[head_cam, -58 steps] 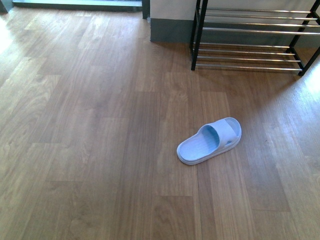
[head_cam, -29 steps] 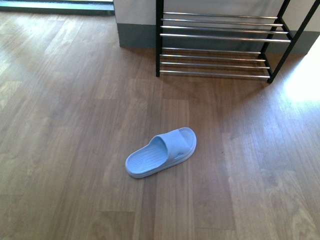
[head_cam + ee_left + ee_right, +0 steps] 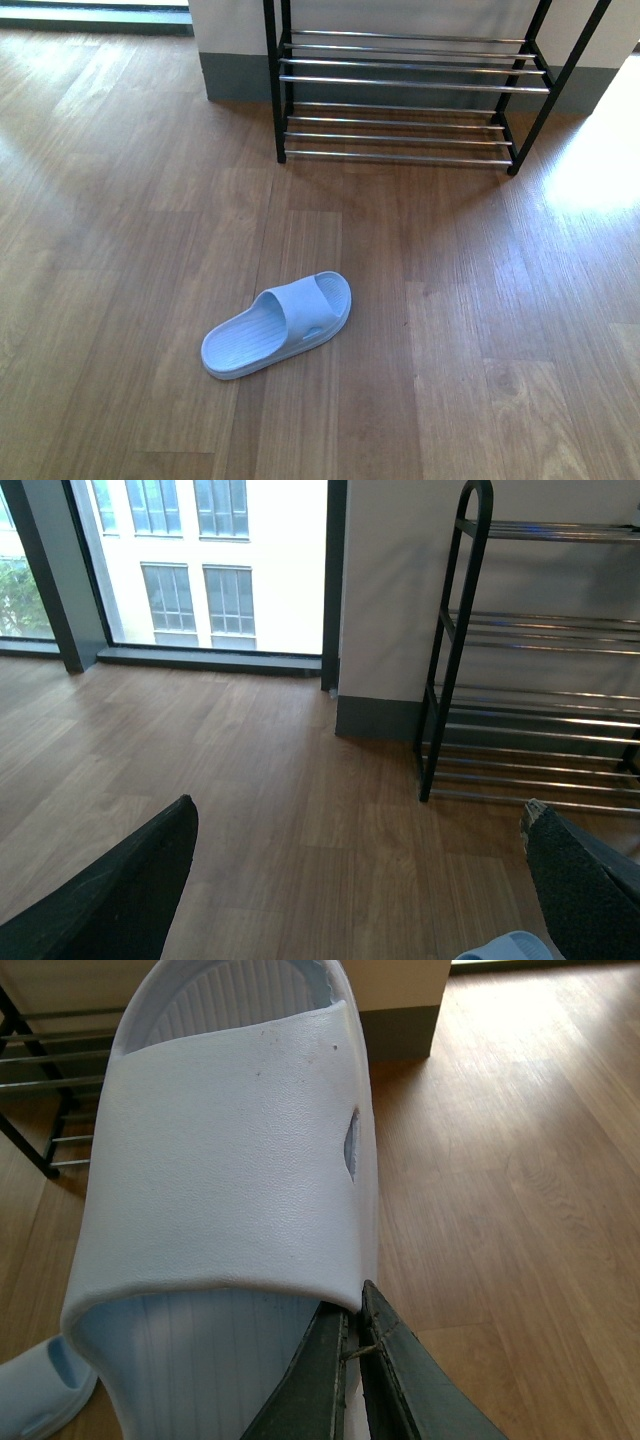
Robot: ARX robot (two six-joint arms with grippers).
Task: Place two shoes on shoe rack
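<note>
Right hand (image 3: 357,1310) is clamping pale blue moulded slide sandal (image 3: 230,1150); left hand (image 3: 358,815) is gaping apart, black-framed chrome-rod shoe rack (image 3: 455,660) ahead.

Right gripper (image 3: 358,1305) was clamped on the side edge of the pale blue slide (image 3: 230,1160), held close to the camera (strap up, small slit in side). Second slide (image 3: 40,1395) lay on the wood floor (image 3: 520,1160); shoe rack (image 3: 40,1070) stood beyond.
</note>
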